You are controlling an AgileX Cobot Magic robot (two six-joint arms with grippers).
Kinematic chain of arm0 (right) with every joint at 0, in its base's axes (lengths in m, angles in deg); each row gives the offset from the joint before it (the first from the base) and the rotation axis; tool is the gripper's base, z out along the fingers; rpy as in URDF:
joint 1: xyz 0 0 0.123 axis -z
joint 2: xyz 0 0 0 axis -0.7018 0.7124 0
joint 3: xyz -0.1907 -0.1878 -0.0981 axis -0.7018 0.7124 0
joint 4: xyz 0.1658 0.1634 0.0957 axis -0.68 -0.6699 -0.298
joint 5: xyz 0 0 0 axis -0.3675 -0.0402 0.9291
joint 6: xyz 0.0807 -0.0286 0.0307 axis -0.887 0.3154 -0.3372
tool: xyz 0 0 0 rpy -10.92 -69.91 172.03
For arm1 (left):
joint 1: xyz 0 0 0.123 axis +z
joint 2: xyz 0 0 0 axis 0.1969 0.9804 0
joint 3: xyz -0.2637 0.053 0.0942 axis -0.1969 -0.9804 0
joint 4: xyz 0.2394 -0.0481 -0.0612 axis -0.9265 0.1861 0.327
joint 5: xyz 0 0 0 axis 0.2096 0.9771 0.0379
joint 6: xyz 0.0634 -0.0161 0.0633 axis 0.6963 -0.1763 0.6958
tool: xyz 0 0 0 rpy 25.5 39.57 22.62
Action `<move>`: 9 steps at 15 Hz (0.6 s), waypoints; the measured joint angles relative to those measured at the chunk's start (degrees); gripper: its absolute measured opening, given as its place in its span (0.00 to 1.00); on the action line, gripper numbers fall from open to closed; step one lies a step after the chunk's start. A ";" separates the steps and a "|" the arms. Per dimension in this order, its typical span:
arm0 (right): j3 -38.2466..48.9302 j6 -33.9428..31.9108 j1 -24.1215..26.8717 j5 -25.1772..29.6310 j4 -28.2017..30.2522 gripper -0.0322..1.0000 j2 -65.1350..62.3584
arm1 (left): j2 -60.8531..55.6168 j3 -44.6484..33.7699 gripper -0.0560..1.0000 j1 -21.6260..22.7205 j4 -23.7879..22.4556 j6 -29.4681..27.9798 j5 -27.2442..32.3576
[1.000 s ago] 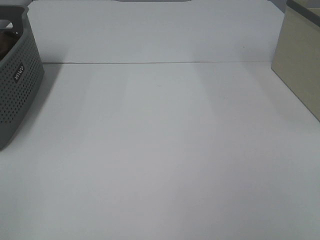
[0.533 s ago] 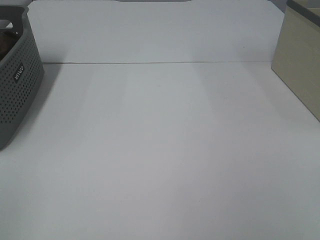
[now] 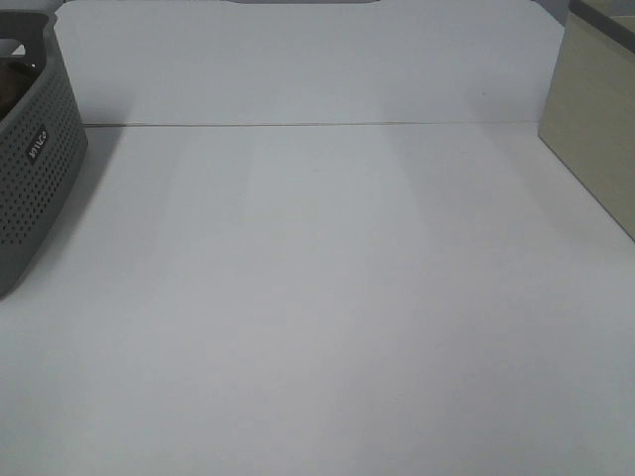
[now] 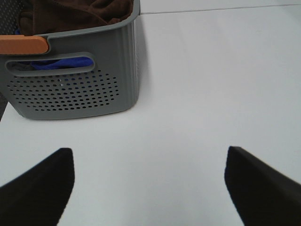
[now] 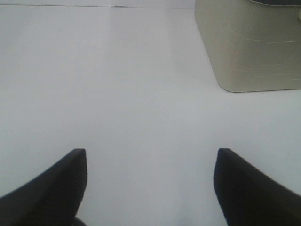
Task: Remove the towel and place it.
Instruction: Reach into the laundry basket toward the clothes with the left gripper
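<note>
The towel [image 4: 80, 12] is cut off by the left wrist picture's edge and mostly hidden behind the wall of the grey basket [image 4: 75, 89], where a blue item [image 4: 61, 63] shows only through the handle slot and an orange piece [image 4: 21, 44] runs out of frame. From the high camera the basket is sliced by the left edge, its small label [image 3: 37, 146] unreadable, and the beige bin [image 3: 595, 139] is cropped at the right. Only the dark tips of the left fingers [image 4: 37, 188] and right fingers [image 5: 47, 188] show, the rest cut off.

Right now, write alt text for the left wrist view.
A grey perforated plastic basket stands on a white table, holding a crumpled dark reddish-brown terry towel and something blue. The open left gripper hovers short of it, empty.
</note>
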 joint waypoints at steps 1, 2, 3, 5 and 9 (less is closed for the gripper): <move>0.00 0.00 0.00 0.00 0.00 0.74 0.00 | 0.00 0.00 0.89 0.00 0.00 0.00 0.00; 0.00 0.00 0.00 0.00 0.00 0.74 0.00 | 0.00 0.00 0.95 0.00 0.00 0.00 0.00; 0.00 0.00 0.00 0.00 0.00 0.74 0.00 | 0.00 0.00 0.98 0.00 0.00 0.00 0.00; 0.00 0.00 0.00 0.00 0.00 0.74 0.00 | 0.00 0.00 0.99 0.00 0.00 0.00 0.00; 0.00 0.00 0.00 0.00 0.00 0.74 0.00 | 0.00 0.00 0.99 0.00 0.00 0.00 0.00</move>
